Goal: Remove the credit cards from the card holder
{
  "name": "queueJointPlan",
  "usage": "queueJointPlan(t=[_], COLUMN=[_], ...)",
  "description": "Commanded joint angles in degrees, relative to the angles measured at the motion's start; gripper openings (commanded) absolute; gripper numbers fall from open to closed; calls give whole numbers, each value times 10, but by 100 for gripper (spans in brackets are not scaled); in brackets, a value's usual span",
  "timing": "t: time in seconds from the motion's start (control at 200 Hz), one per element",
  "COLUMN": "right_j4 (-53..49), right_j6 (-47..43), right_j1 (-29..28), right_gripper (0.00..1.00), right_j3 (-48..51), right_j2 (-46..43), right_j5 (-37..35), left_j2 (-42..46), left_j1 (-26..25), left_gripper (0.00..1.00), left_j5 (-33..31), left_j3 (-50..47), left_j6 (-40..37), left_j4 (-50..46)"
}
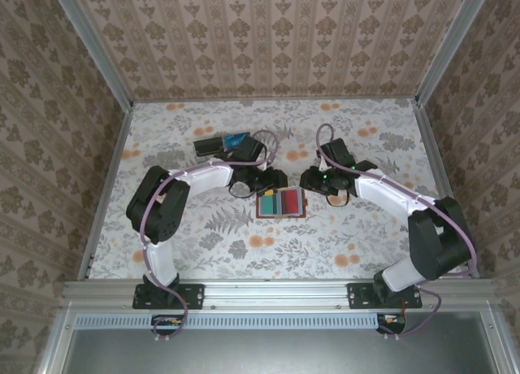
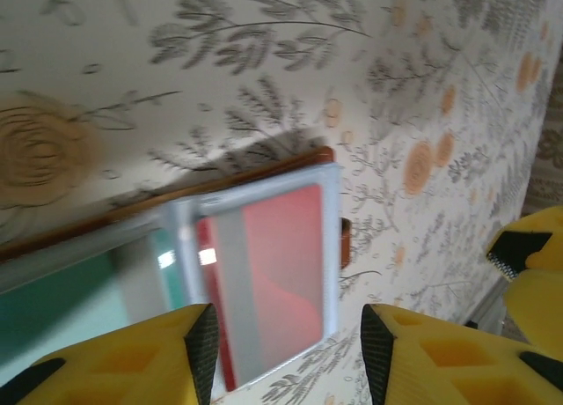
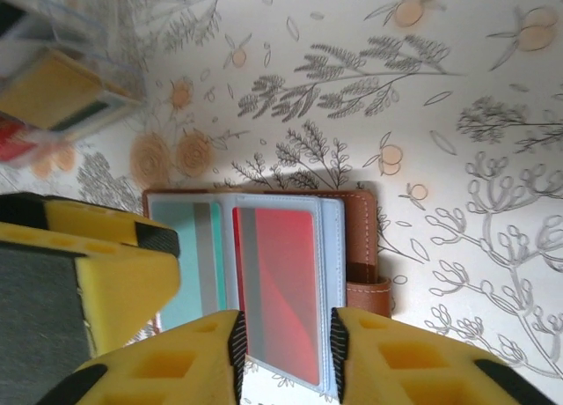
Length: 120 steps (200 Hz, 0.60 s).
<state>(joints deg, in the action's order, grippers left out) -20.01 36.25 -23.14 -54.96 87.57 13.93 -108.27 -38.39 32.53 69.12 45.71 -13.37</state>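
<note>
Your right pincer [image 3: 288,335] stands open, the red card [image 3: 281,282] right under its gap, tucked in the card holder [image 3: 362,238] lying spread flat. Your left pincer [image 2: 290,339] is open too, fingertips just above that red card, with the teal card [image 3: 183,264] alongside.

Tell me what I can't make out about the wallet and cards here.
- Right wrist: the lower left corner of the card holder hides behind a yellow finger.
- Left wrist: the teal card is blurred and cut off by the frame edge.
- Top external: the red card is too small to read any print.
</note>
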Motion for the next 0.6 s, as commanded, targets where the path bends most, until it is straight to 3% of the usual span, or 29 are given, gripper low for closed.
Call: queueJointPlan(t=[0.0,0.195,0.595], right_j4=[-34,-38,-46], right_j6=[-13,-20,-23], right_j1=[-13,-17,-17], right_gripper=[31,21,21], right_j3=[-29,-50,-52], right_j2=[39,90,151], right_j5=[14,47,39], left_j2=[8,-16,-41], left_j1=[-3,-8,-7], left_gripper=[47,37,32], left_j5=[-10,-7,-4], left_j3=[-3,7,6], left_j6=[16,30,43], left_j4=[-25,-21,-28])
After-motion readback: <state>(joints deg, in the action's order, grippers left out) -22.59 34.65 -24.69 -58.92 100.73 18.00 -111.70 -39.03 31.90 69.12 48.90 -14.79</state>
